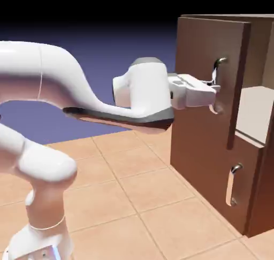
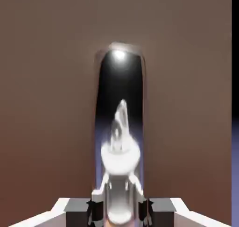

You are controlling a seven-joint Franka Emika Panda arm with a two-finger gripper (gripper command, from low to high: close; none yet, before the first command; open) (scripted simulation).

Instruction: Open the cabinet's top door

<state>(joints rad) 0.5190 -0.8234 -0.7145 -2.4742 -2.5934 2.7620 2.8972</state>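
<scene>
Exterior view: backdrop near-black along the top, fading to blue-violet lower down; tiled floor [image 1: 126, 186] evenly lit, warm. White arm [image 1: 40, 74] bright, close to washed out, surface detail lost. Cabinet [image 1: 200, 130] dark, front in dim light, pale shelf [image 1: 254, 112] inside much brighter. Glints on both silver handles. Hand view: door panel [image 2: 51, 104] dull, hazy brown, redder toward the bottom; hot glare spot near top of long handle [image 2: 119, 55], mirror-like reflection on it, white parts blown out. Handle outline soft.
</scene>
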